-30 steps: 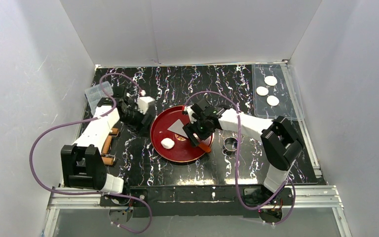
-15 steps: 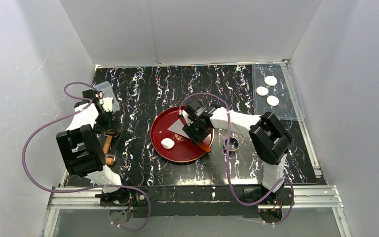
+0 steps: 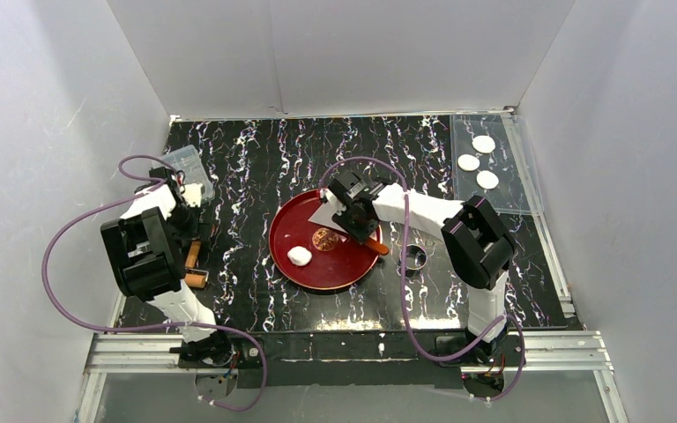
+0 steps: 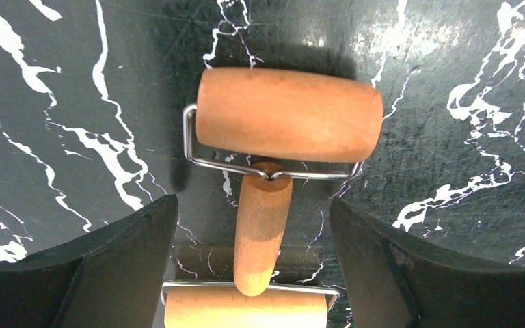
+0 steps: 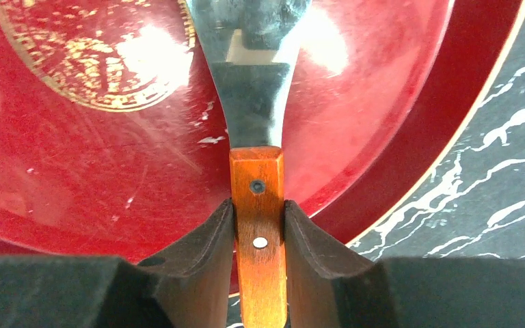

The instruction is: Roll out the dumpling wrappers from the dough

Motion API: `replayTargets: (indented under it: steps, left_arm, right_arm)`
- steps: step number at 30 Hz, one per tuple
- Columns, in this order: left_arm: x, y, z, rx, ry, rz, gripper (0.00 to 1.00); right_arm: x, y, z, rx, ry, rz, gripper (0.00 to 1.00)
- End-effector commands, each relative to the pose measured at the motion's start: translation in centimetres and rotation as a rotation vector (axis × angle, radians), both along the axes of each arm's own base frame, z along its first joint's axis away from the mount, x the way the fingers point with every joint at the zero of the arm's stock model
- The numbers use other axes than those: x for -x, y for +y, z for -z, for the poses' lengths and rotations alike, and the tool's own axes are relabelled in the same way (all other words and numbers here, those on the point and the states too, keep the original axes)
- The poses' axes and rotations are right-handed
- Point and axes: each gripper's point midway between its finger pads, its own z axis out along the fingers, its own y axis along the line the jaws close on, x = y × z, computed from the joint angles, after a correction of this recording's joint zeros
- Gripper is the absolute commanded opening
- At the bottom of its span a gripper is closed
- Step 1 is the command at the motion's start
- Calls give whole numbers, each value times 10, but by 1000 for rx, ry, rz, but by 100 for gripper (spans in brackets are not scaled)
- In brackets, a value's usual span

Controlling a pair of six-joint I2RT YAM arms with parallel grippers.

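Nearest the arms' bases, at the left of the overhead view, the left arm hangs over the wooden roller, which lies on the black marbled desk. In the left wrist view the left jaws are spread wide, one on each side of the roller's handle and clear of it. They look lined up to grasp it there, so the barrel would be free to turn.

A little farther in, at the centre of the frame, sits the red plate. The dough is a small white lump in its lower left part, untouched and not yet flattened. The right jaws are pressed against both sides of the orange handle of a scraper — a firm pinch low on the wood. The metal blade reaches out over the plate's upper part, well apart from the lump, probably for lifting or loosening dough. A small metal ring waits on the desk just right of the plate.

Farthest, in the upper right, three dumpling wrappers lie on a clear tray — likely set there to stay out of the way of the work.
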Motion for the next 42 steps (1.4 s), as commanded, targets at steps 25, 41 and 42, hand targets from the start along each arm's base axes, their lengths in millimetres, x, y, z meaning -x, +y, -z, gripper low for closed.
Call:
replayTargets:
  steps: [25, 41, 42]
  left_arm:
    - [33, -34, 15, 232, 69, 97, 0]
    - [2, -82, -52, 459, -162, 207, 0]
    - [2, -87, -55, 463, -164, 223, 0]
  right_arm:
    - [-63, -21, -43, 63, -212, 14, 65]
    - [-41, 20, -145, -333, -242, 14, 71]
    - [-40, 24, -152, -367, -242, 19, 72]
